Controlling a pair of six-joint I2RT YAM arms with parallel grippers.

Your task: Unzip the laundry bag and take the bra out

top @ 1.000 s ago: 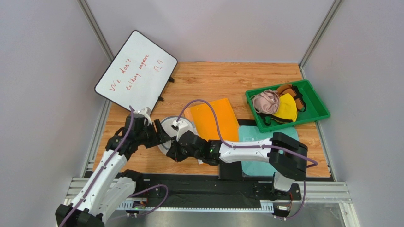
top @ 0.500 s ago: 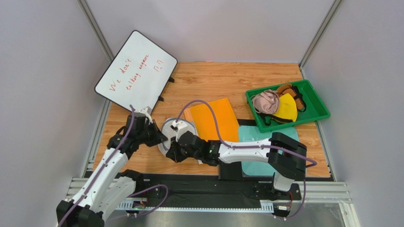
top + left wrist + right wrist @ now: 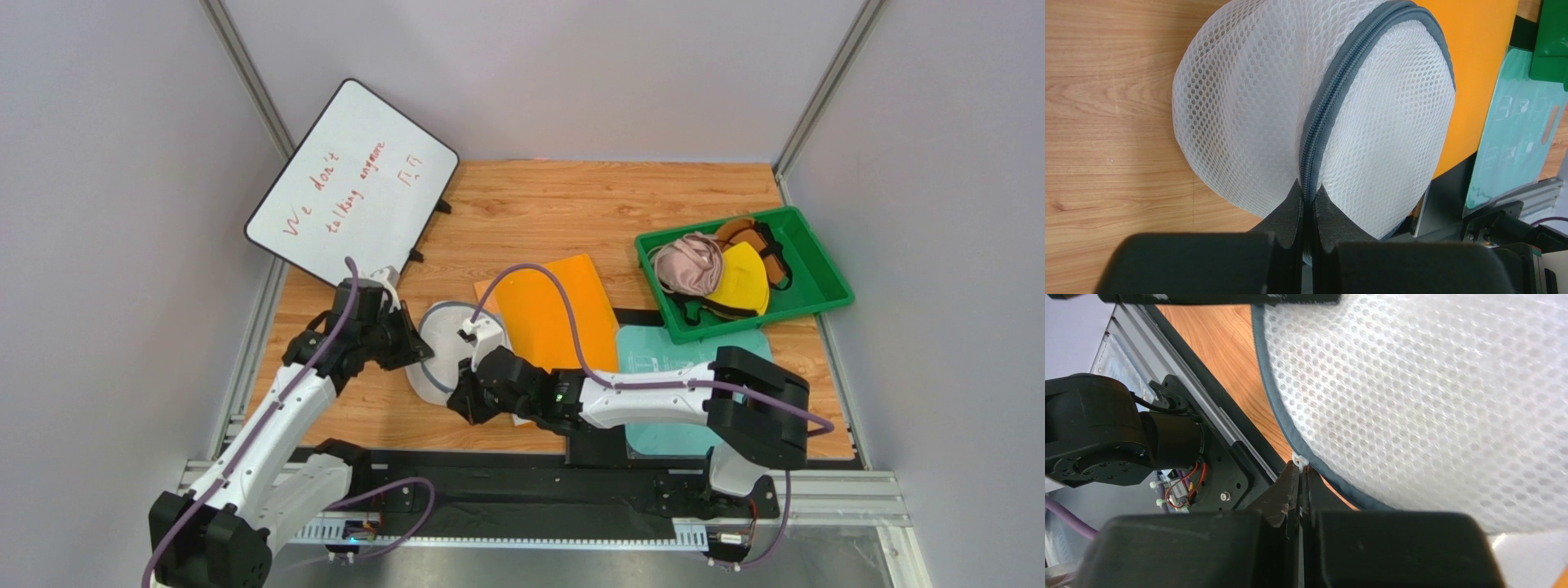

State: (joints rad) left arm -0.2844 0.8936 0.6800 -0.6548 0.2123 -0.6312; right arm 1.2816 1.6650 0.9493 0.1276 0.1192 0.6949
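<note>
— Where's the laundry bag?

— Left of the middle of the worktop, towards the near edge. Its right side meets the orange sheet, and a teal sheet lies further right along the near edge.

— And the left gripper?

— Clenched on the bag's grey zipper band at the bag's left side, fingers pressed together with the band between them.

— The right gripper?

— At the bag's near rim, fingers closed tight on a small white tab sitting on the dark edging. The zip looks closed along the stretch the left wrist view shows.

— The bra?

— I cannot tell. The mesh shows only white in both wrist views.

— Anything else?

— A green tray by the right edge, towards the far right corner, holds a pink bra and a yellow bra touching each other. A whiteboard leans at the far left corner.
</note>
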